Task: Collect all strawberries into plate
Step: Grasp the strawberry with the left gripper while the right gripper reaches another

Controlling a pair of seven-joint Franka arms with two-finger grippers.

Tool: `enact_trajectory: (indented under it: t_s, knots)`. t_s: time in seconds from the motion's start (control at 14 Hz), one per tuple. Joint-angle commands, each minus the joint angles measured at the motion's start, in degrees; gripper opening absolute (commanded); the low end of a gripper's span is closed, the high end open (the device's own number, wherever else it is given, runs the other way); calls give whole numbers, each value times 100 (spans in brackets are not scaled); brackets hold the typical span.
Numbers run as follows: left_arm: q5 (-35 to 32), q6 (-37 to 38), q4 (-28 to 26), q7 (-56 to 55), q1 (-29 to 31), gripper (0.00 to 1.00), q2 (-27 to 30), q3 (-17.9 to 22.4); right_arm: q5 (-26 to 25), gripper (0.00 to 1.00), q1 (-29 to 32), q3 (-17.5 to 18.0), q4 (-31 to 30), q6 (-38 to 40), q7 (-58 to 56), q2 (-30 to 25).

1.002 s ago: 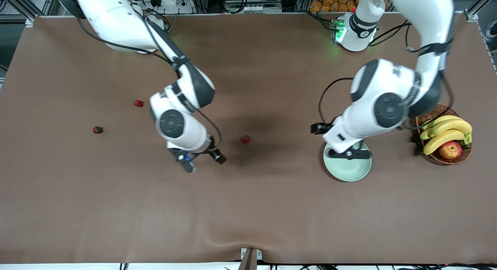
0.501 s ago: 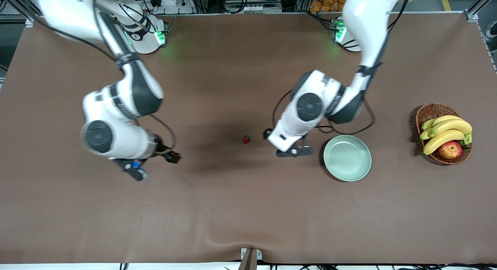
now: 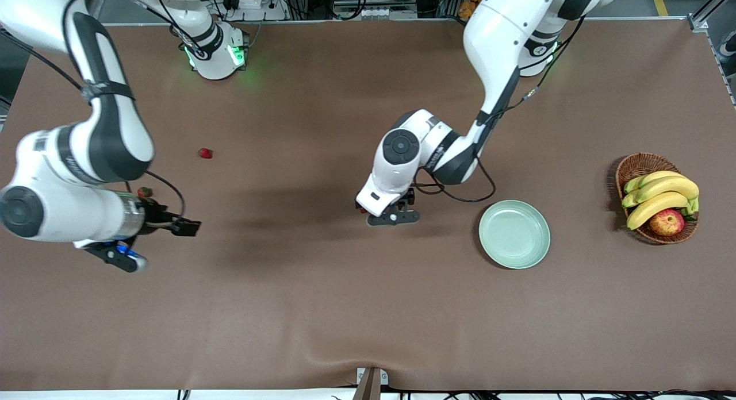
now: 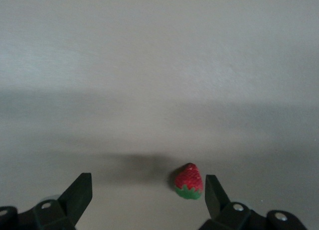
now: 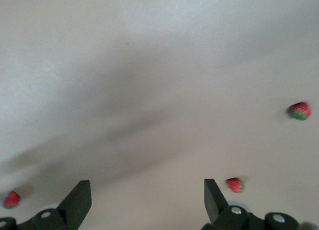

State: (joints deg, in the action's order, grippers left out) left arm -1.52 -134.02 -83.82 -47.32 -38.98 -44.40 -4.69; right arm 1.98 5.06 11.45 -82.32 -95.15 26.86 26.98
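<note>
The left gripper [image 4: 144,202], fingers spread and empty, hangs over one strawberry [image 4: 189,181] mid-desk, near the plate [image 3: 514,234]. Centre it between the fingers first, then descend straight and close gently. The right gripper [image 5: 144,202], also released, is over its end, near two berries [image 3: 204,153].

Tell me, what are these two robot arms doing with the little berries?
They are gathering strawberries onto the plate, which has none on it yet. The left pincer is open just over one strawberry in the middle of the table. The right pincer is open too, up in the air at the right arm's end of the table, close to two more strawberries. Neither pincer holds anything. A basket of bananas and an apple sits off at the left arm's end.
</note>
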Motion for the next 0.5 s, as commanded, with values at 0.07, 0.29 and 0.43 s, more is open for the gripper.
enact_trajectory:
  t_s: [0.07, 0.29, 0.43]
  knots:
    - [-261, -98, 638, -137, -468, 100, -551, 327, -57, 100, 696, 68, -916, -100, -1364, -694]
    - [-261, -107, 666, -137, -900, 100, -693, 731, -311, 100, 777, -142, -1872, -800, -1901, -1211]
    - [-287, -107, 674, -111, -936, 100, -737, 767, -312, 100, 794, -344, -2427, -1302, -2289, -1423]
